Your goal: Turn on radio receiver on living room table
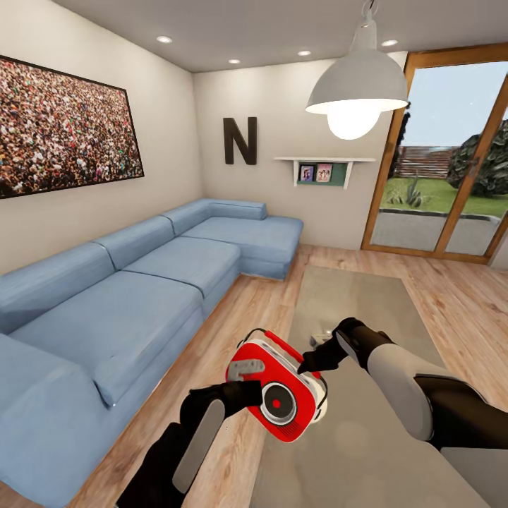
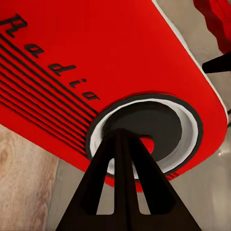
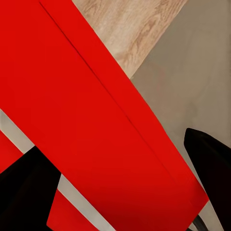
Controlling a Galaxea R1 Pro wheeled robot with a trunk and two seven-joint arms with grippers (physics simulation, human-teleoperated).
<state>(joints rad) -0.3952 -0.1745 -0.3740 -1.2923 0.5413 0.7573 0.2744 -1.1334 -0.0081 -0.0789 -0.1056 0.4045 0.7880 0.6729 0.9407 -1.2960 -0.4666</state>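
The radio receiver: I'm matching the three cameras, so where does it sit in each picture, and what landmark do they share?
Head view: the radio receiver is low and centre, between both arms, over the table's left edge.
Left wrist view: its red front and round dial lie beyond the left gripper.
Right wrist view: its red handle crosses between the right gripper's fingers.
Shared landmark: the grey-beige table top against the wood floor.

You have the radio receiver [image 1: 278,394] held tilted above the surface [image 1: 353,310], near its sofa-side edge. Your left gripper [image 1: 255,392] touches its front beside the dial; your right gripper [image 1: 308,364] is at its top by the handle. Blue sofa [image 1: 141,282] left, letter N [image 1: 240,140] on the wall.
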